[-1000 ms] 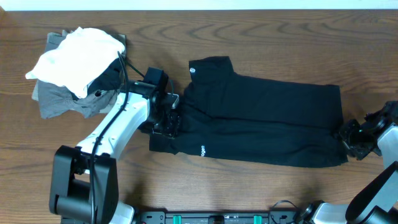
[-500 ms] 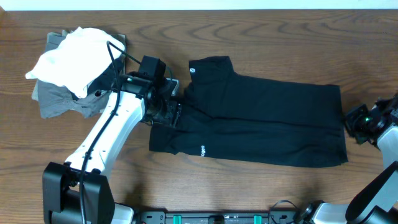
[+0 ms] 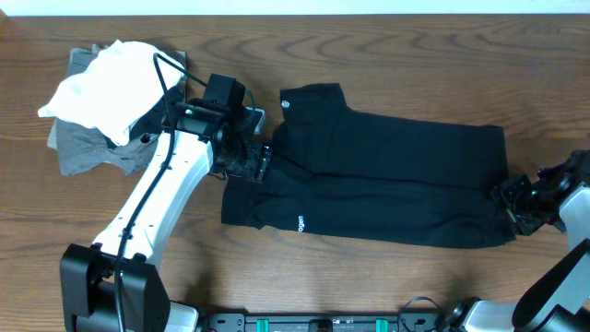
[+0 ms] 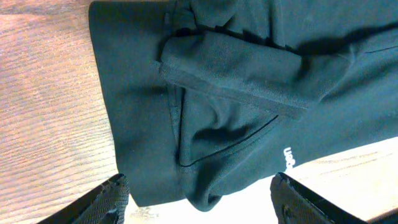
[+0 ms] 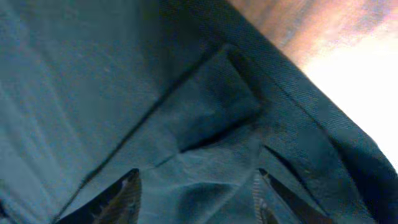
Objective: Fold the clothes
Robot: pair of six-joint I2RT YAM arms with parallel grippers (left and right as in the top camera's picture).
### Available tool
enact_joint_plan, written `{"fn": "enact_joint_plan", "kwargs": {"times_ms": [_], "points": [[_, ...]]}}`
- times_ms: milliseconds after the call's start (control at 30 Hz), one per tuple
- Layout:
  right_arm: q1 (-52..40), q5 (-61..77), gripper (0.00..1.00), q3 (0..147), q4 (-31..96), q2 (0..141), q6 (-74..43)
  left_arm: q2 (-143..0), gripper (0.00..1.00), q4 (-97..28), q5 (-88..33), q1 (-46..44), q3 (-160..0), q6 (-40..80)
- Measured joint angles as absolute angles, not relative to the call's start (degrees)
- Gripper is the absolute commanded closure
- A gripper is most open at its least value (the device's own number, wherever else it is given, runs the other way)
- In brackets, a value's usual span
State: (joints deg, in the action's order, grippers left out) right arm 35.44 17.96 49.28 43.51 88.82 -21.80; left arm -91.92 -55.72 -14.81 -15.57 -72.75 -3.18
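The clothes, a black collared shirt (image 3: 387, 175), lie folded lengthwise across the middle of the table. A white round logo (image 3: 287, 103) shows at the back left and white lettering (image 3: 300, 222) near the front edge. My left gripper (image 3: 261, 162) hovers over the shirt's left end. In the left wrist view it (image 4: 202, 205) is open, the shirt's folded sleeve (image 4: 230, 81) below and nothing pinched. My right gripper (image 3: 507, 205) is at the shirt's front right corner. In the right wrist view it (image 5: 196, 202) is open just above wrinkled black fabric (image 5: 124, 93).
A plain white garment (image 3: 111, 88) sits on a grey garment (image 3: 83, 148) at the back left, close behind my left arm. Bare wooden table (image 3: 415, 74) surrounds the shirt. The arms' bases stand along the front edge.
My left gripper has shifted a little toward the back along the shirt's left end and opened wider. My right gripper swung off the shirt's right edge, came back to the corner, and opened.
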Motion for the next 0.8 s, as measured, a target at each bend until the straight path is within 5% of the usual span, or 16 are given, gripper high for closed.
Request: {"fn": "enact_joint_plan", "kwargs": {"times_ms": [200, 333, 667, 800], "points": [[35.4, 14.9, 0.73, 46.4, 38.3, 88.8, -22.1, -91.9, 0.25, -55.4, -14.8, -15.6, -72.8, -3.2], [35.4, 14.8, 0.99, 43.7, 33.1, 88.8, -23.0, -91.9, 0.25, -55.2, -14.8, -15.6, -72.8, -3.2], [35.4, 25.6, 0.99, 43.4, 20.9, 88.8, -26.2, -91.9, 0.25, -54.1, -14.8, -15.6, -72.8, -3.2], [35.5, 27.6, 0.56, 43.5, 22.4, 88.8, -27.0, -91.9, 0.25, -53.4, -14.8, -15.6, -72.8, -3.2]]}}
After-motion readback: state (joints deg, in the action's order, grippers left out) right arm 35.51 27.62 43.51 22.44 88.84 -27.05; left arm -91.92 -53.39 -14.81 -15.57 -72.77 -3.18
